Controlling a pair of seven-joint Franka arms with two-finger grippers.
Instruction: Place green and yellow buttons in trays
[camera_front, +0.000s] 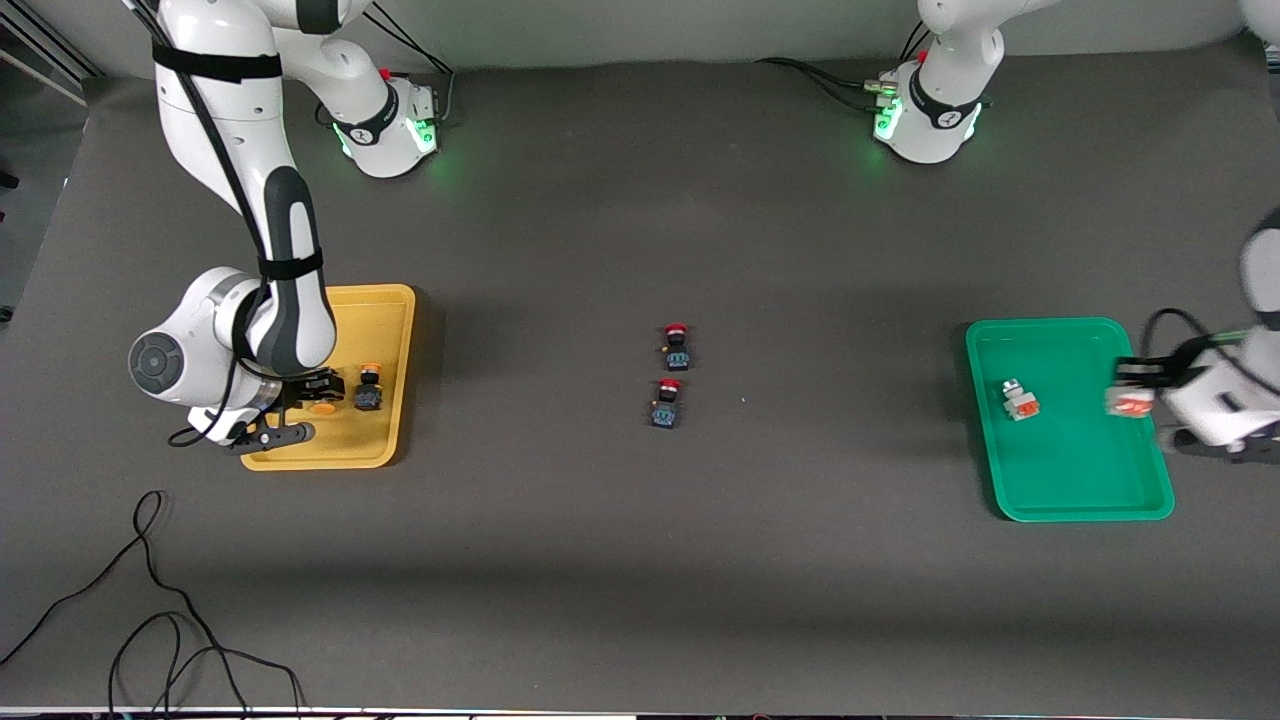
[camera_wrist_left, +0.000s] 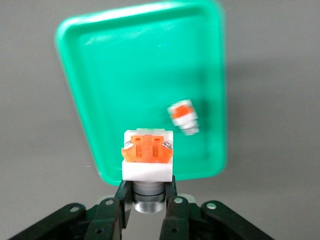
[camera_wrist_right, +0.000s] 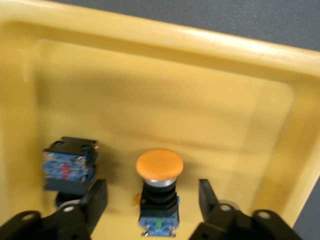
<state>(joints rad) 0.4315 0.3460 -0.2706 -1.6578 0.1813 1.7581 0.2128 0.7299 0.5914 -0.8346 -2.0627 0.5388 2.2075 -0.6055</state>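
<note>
Your left tool (camera_wrist_left: 148, 200) pinched a whitish-grey button (camera_wrist_left: 148, 160) over the green tray (camera_front: 1070, 500); a second grey button (camera_front: 1021, 401) lay inside. Your right tool (camera_wrist_right: 152, 200) stood spread around a yellow-capped button (camera_wrist_right: 159, 167) in the yellow tray (camera_front: 385, 300), its twin (camera_front: 369, 388) at three o'clock in front view.

Two red-capped buttons (camera_front: 676, 346) (camera_front: 667, 402) mid-table; black cable (camera_front: 150, 600) near the front edge.

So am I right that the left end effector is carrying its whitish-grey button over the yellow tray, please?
Not quite: the left end effector does hold a whitish-grey button, but it is over the green tray, as the left wrist view shows. The yellow tray sits under the right arm.
</note>
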